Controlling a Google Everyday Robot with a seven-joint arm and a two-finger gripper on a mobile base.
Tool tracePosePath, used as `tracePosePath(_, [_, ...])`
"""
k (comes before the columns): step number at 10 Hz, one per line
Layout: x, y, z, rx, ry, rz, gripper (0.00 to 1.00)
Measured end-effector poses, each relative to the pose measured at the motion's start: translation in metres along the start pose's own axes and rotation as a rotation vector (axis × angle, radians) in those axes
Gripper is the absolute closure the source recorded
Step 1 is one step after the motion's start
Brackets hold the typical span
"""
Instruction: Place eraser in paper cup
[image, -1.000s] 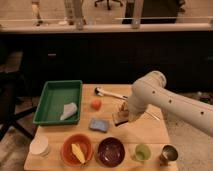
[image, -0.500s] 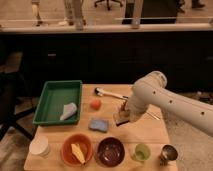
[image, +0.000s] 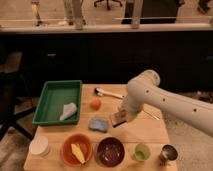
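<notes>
The eraser (image: 118, 119), a tan block with a black strip underneath, is at the tip of my gripper (image: 120, 116), near the middle of the wooden table (image: 150, 131). The gripper hangs from the white arm (image: 160, 97) that reaches in from the right, and it looks shut on the eraser, well above the table top. The white paper cup (image: 39, 146) stands at the table's front left corner, far to the left of the gripper and closer to the camera.
A blue sponge (image: 98, 124) lies just left of the gripper. An orange ball (image: 95, 104), a green tray (image: 50, 97) with a white cloth, and a white-handled brush (image: 107, 92) lie behind. Along the front stand an orange bowl (image: 77, 149), a dark bowl (image: 110, 151), a green cup (image: 142, 151) and a metal cup (image: 168, 152).
</notes>
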Motion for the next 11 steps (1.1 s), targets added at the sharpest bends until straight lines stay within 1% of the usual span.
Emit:
tracePosePath(1, [-0.02, -0.008, 0.002, -0.009, 0.002, -0.054, 1.0])
tracePosePath(2, [-0.047, -0.018, 0.005, -0.018, 0.002, -0.108, 1.0])
tracePosePath(4, [-0.092, -0.032, 0.008, -0.027, -0.001, -0.195, 1.0])
tracePosePath(5, [-0.121, -0.04, 0.011, -0.032, -0.004, -0.249, 1.0])
tracePosePath(6, [-0.14, -0.045, 0.013, -0.035, -0.009, -0.282, 1.0])
tracePosePath(7, [-0.163, -0.051, 0.016, -0.041, -0.018, -0.323, 1.0])
tracePosePath(8, [-0.181, -0.055, 0.018, -0.044, -0.032, -0.35, 1.0])
tracePosePath(11, [-0.243, -0.064, 0.022, -0.06, -0.103, -0.444, 1.0])
